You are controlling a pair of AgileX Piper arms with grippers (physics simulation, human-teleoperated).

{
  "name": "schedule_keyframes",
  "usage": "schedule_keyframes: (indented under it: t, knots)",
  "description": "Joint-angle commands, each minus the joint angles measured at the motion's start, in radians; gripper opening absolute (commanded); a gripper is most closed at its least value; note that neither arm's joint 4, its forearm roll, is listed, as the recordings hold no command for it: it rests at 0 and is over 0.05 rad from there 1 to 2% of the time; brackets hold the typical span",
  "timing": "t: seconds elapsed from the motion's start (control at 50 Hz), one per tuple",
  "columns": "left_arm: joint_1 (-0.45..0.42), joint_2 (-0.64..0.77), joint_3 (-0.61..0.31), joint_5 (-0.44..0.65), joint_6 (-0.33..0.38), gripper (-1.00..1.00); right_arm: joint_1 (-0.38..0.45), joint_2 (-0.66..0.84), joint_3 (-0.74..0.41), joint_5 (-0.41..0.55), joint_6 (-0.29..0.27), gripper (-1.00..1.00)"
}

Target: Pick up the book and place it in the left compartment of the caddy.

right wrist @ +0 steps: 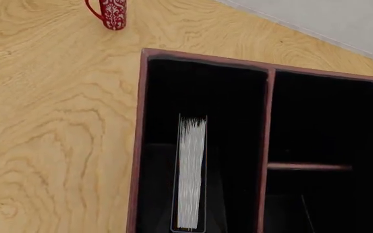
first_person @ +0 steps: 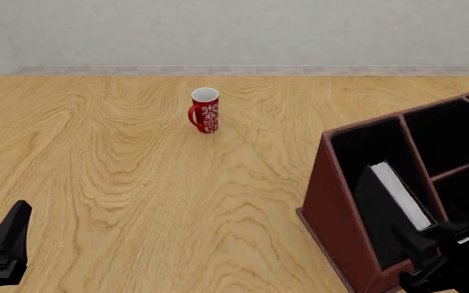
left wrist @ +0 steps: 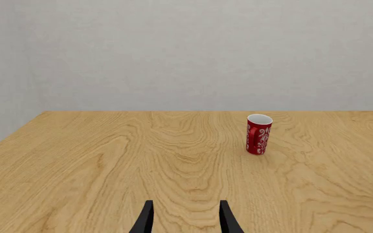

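Observation:
The book (right wrist: 191, 173) stands on edge inside the left compartment (right wrist: 203, 97) of the caddy (first_person: 326, 201), white page edges up, held upright by my right gripper; it also shows in the front view as the book (first_person: 397, 192). My right gripper (first_person: 420, 259) hovers at the caddy's near end, jaws closed on the near end of the book. Its fingers do not show in the right wrist view. My left gripper (left wrist: 184, 204) is open over bare table at the near left, also seen as the left gripper (first_person: 7, 244).
A red patterned mug (first_person: 205, 110) stands upright mid-table toward the far side, well left of the caddy. The caddy's right part is split by a cross divider (right wrist: 308, 166). A grey wall backs the wooden table (first_person: 120, 171).

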Motion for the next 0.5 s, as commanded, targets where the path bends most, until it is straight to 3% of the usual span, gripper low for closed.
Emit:
schedule_keyframes:
  t: [0.02, 0.5]
  knots:
    - [0.0, 0.0, 0.0, 0.0, 0.0, 1.0, -0.007, 0.006, 0.024, -0.047, 0.012, -1.0]
    - [0.0, 0.0, 0.0, 0.0, 0.0, 1.0, -0.013, 0.062, 0.066, -0.124, 0.001, -1.0]
